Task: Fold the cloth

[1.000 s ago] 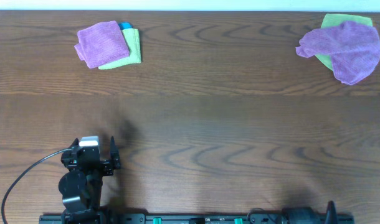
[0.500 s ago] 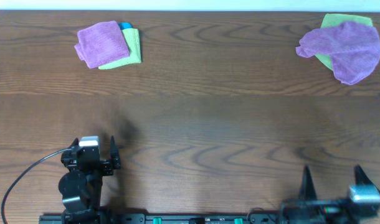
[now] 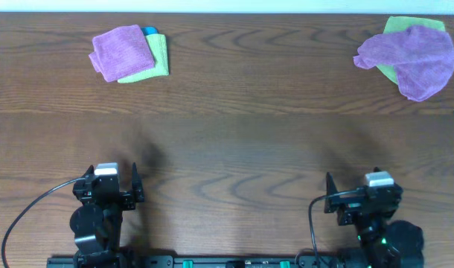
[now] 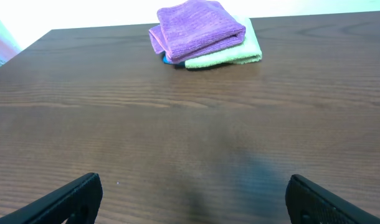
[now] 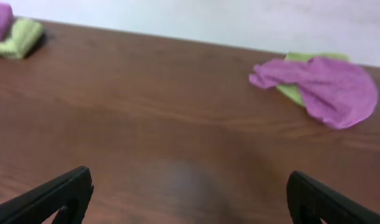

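With the left arm (image 3: 100, 216) and right arm (image 3: 376, 223) sitting at the counter's (image 3: 234, 134) six o'clock edge, both sets of jaws wide open and empty, the cloth (image 3: 121, 49) lies folded square on a lime-green cloth (image 3: 158, 65) at ten o'clock, seemingly stacked as finished.

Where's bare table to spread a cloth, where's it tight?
Bare: the brown wooden table across its middle, between the folded pinkish-purple cloth far left and the crumpled violet cloth far right. Crowded: those corners, and the near edge at the left gripper and right gripper.
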`<action>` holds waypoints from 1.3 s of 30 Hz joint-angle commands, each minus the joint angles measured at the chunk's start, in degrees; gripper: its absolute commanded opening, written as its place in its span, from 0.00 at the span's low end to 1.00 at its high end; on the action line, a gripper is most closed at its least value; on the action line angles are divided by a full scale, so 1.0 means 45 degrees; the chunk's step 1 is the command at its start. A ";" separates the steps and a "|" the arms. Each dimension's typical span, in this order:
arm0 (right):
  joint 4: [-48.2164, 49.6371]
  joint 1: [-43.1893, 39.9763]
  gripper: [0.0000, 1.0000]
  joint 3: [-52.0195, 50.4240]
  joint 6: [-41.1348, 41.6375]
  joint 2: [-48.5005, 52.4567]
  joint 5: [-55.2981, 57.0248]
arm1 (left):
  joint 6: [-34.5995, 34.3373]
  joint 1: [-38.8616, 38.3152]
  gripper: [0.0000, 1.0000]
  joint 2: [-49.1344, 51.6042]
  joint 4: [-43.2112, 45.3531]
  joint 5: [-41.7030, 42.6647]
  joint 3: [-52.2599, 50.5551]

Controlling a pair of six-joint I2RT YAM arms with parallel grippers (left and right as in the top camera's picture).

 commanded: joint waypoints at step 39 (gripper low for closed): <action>0.0189 -0.0087 0.99 -0.2909 0.0165 -0.0039 -0.0039 | -0.0107 0.0078 0.95 -0.0092 -0.0015 0.0039 -0.0287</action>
